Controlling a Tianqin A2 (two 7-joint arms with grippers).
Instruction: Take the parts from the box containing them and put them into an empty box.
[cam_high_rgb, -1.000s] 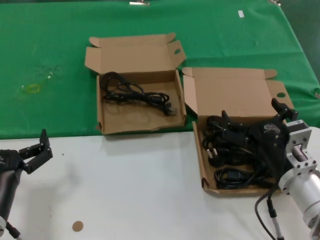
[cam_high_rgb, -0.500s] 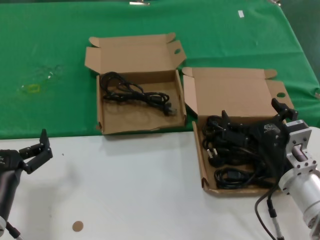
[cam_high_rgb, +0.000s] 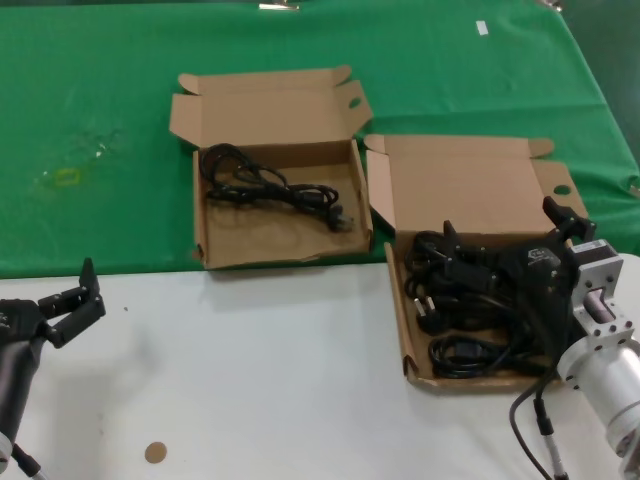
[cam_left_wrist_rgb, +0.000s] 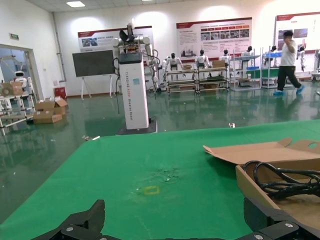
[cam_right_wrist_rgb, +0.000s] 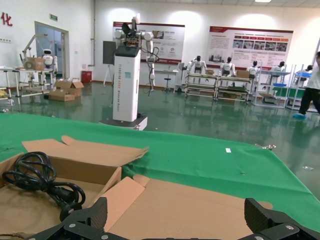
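The right end effector (cam_high_rgb: 505, 250) hung with fingers spread wide over the pile of black power cords (cam_high_rgb: 455, 310) in the larger cardboard box (cam_high_rgb: 395, 300), which sat at the right of the surface (cam_high_rgb: 250, 380), its front edge on bare white and its lid on the green cloth (cam_high_rgb: 100, 120). Just beside it, to the left, the second box (cam_high_rgb: 200, 240) held one coiled cord (cam_high_rgb: 270, 185). The left end effector (cam_high_rgb: 70, 300), also open, waited at the near left, well apart, with bare white surface between.
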